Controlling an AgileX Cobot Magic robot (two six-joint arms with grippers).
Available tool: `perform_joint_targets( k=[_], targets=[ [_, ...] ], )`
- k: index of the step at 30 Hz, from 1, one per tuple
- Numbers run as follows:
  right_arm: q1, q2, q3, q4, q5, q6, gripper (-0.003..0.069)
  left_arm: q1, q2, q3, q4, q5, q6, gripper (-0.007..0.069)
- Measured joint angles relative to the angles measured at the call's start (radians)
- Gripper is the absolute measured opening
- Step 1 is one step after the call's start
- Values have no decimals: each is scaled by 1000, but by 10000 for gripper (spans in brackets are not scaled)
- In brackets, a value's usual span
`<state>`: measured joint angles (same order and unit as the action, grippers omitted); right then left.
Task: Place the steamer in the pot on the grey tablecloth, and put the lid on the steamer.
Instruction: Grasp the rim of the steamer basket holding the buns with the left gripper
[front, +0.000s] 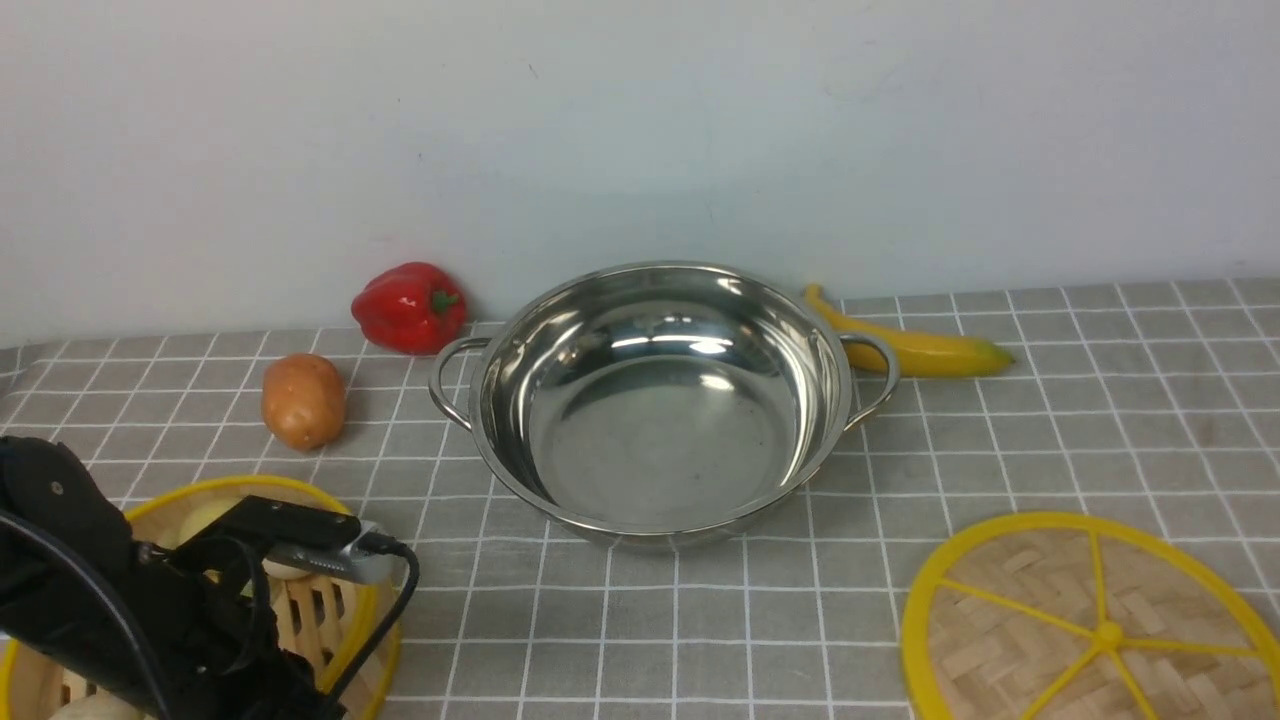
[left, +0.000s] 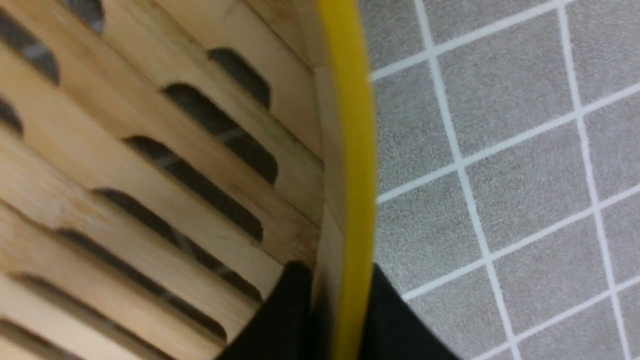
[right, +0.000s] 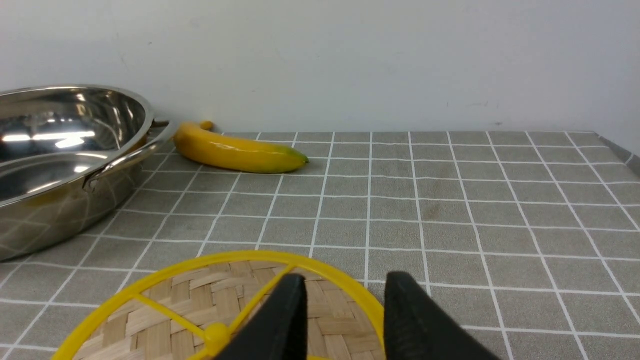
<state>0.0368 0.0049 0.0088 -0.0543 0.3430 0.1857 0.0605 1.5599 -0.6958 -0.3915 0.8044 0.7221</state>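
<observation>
The shiny steel pot (front: 660, 400) stands empty mid-table on the grey tablecloth (front: 1100, 420); it also shows in the right wrist view (right: 65, 165). The steamer (front: 300, 610) with pale dumplings (front: 208, 517) sits at the front left. My left gripper (left: 345, 280) is shut on the steamer's yellow rim (left: 350, 150), one finger inside the wall and one outside. In the front view the left arm (front: 150, 610) covers much of the basket. The lid (front: 1090, 630) lies flat at the front right. My right gripper (right: 345, 282) is open, its fingers in the air above the lid (right: 200, 310).
A red pepper (front: 410, 305) and a potato (front: 303, 400) lie left of the pot. A banana (front: 920, 345) lies behind the pot's right handle, by the wall. The cloth's right edge shows in the right wrist view (right: 620, 147).
</observation>
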Motion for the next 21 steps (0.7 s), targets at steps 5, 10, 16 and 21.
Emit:
perform_joint_targets(
  k=[5, 10, 16, 21],
  targets=[
    [0, 0, 0, 0, 0, 0, 242, -3, -1, -3, -2, 8, -3, 71],
    [0, 0, 0, 0, 0, 0, 242, -3, -1, -3, -11, 19, -3, 71],
    [0, 0, 0, 0, 0, 0, 242, -3, -5, -3, -20, 31, -3, 71],
    [0, 0, 0, 0, 0, 0, 242, -3, -47, -43, 0, 93, -17, 41]
  ],
)
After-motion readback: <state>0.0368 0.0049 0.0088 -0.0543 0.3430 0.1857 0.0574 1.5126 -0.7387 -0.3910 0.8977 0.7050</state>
